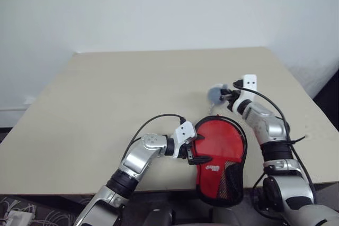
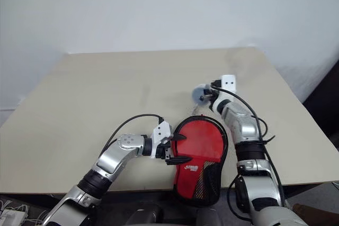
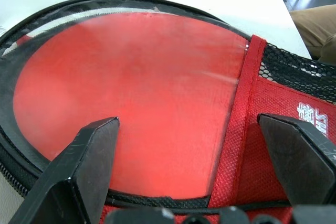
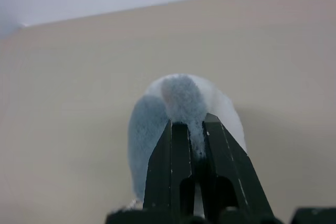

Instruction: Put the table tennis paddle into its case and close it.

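Observation:
The case (image 1: 229,179), red with a white logo and black mesh, lies at the table's near edge. Inside its black rim lies the table tennis paddle (image 1: 221,140), whose smooth red face (image 3: 131,93) shows; the handle is hidden under the red fabric. My left gripper (image 1: 200,149) is open at the case's left edge, its fingers (image 3: 84,166) spread over the red face and the fabric. Beyond the case, my right gripper (image 1: 225,95) is shut on a small grey roundish lump (image 4: 152,124), held just above the table.
The beige table (image 1: 132,88) stretches wide to the left and back, with a white wall behind it. The case hangs slightly over the table's front edge. The table's right edge runs close to my right arm.

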Tool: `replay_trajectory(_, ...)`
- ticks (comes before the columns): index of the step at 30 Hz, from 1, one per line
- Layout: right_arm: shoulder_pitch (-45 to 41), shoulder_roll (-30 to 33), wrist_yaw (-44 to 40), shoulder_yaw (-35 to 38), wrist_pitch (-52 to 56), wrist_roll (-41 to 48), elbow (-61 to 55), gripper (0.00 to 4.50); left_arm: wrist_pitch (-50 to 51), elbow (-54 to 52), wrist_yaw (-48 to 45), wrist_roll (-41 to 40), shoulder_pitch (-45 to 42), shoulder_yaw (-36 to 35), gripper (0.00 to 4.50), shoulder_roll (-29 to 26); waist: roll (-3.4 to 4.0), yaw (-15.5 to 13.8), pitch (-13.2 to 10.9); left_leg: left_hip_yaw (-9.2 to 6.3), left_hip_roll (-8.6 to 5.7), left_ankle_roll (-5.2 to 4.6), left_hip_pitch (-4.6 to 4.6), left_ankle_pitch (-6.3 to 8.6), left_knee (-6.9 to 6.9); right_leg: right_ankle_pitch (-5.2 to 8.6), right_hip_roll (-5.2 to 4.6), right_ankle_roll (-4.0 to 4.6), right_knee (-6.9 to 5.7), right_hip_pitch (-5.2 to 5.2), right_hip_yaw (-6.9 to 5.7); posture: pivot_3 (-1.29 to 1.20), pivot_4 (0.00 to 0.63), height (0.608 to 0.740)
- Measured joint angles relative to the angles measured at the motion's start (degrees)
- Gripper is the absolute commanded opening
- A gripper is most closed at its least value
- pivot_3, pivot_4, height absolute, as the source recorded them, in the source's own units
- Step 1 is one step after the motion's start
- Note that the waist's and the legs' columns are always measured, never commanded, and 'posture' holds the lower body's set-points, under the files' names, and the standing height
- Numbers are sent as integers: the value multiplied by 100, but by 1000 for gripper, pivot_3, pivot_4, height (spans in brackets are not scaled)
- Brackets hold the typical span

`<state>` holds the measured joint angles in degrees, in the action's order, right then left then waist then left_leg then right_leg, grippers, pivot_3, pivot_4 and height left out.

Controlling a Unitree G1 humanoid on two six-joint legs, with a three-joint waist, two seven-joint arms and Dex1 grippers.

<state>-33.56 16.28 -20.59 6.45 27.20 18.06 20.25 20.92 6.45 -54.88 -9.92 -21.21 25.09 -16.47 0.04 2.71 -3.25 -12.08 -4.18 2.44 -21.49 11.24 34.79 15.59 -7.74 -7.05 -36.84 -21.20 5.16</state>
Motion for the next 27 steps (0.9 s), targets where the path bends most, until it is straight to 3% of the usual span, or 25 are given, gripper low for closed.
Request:
replay_trajectory(7, 1261, 578, 29, 770, 662, 388, -1350, 27, -9, 25, -41, 12, -23, 16, 4500, 5, 0, -6, 0, 7, -1, -4, -3, 3, 4, 0, -2, -2, 2, 2, 3, 0, 0, 740)
replay_trajectory(18, 3239, 997, 148, 2085, 1629, 1317, -3405, 27, -12, 77, -154, 28, -91, 60, 4500, -5, -1, -64, -1, 21, -1, -20, -10, 14, 17, 2, -7, -7, 7, 4, 7, 0, 0, 740)
replay_trajectory(27, 5172, 1518, -607, 2554, 2159, 2166, -5027, 27, -5, 128, -277, 30, -153, 117, 4500, -24, -9, -164, -4, 32, 0, -30, -15, 28, 37, 7, -11, -15, 14, 10, 8, 0, 0, 740)
